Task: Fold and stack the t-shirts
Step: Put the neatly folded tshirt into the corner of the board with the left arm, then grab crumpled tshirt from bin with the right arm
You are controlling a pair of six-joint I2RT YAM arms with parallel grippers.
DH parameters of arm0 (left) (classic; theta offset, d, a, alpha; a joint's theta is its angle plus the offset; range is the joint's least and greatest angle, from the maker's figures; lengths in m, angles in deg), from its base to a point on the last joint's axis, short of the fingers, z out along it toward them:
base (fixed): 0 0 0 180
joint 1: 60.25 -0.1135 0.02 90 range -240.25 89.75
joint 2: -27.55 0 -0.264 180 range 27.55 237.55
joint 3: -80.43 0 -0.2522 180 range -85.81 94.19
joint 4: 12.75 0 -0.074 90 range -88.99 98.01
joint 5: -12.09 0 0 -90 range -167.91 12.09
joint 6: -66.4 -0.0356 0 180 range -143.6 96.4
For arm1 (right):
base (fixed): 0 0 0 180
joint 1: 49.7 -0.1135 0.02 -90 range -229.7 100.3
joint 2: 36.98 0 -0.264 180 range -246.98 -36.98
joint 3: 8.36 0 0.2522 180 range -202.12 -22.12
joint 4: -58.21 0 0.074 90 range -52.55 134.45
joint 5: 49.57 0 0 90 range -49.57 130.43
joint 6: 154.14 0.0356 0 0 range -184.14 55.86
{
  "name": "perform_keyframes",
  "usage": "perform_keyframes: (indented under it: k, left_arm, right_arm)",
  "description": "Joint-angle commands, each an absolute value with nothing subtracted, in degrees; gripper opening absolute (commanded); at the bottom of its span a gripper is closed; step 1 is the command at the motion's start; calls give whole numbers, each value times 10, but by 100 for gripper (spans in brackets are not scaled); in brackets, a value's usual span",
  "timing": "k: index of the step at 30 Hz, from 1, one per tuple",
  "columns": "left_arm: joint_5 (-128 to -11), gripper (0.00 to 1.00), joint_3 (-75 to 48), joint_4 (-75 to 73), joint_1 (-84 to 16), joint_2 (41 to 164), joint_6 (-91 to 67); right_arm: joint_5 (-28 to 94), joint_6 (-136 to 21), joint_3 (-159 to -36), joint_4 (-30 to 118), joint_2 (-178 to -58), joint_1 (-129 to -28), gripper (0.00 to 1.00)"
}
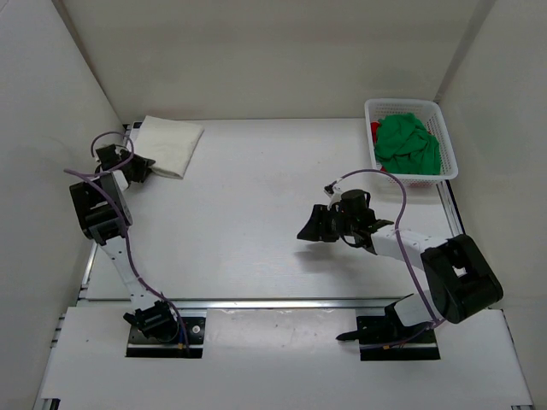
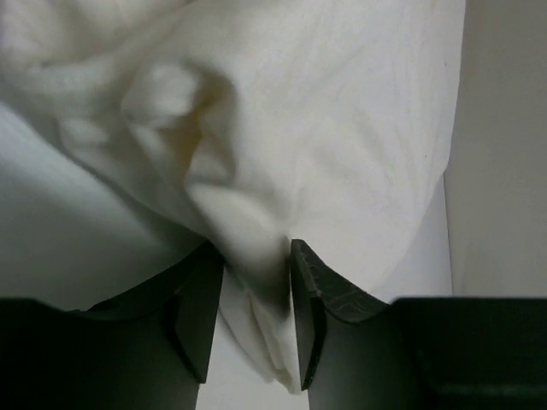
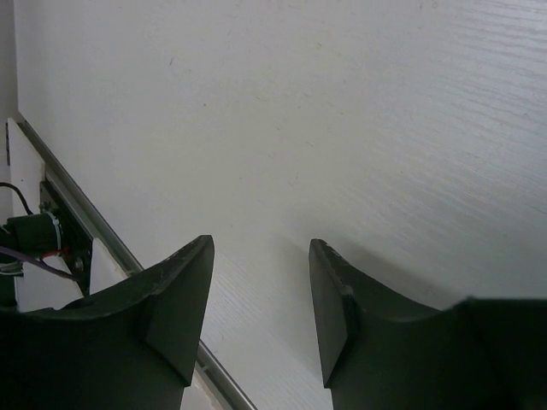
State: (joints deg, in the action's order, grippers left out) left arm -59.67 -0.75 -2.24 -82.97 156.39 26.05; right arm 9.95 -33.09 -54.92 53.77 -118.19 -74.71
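Left jaws pinch the cream shirt (image 2: pixel 359 128) by one fold; I fear pulling unfolds it. Right jaws gape empty.

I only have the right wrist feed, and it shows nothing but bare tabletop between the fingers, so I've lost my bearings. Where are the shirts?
Observer: The cream-white shirt lies folded at the far left corner of the table.
Operator: Is anything holding it?
Observer: Yes, the left gripper is shut on a fold of its cloth.
Operator: And the other shirts?
Observer: The green shirt is heaped in the white basket at the far right, with a bit of the red shirt showing at its left side.
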Motion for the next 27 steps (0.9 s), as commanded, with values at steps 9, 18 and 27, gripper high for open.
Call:
perform_keyframes:
  k: [9, 18, 27]
  left_arm:
    - [-692, 99, -169, -67, -804, 1374, 234]
    - [-816, 99, -101, 51, -579, 1270, 19]
    - [-741, 75, -194, -4, -249, 1205, 7]
  right_arm:
    - [124, -356, -580, 503, -1159, -754, 55]
    - [293, -401, -762, 410, -1211, -728, 1]
    - [428, -449, -1049, 283, -1342, -537, 8]
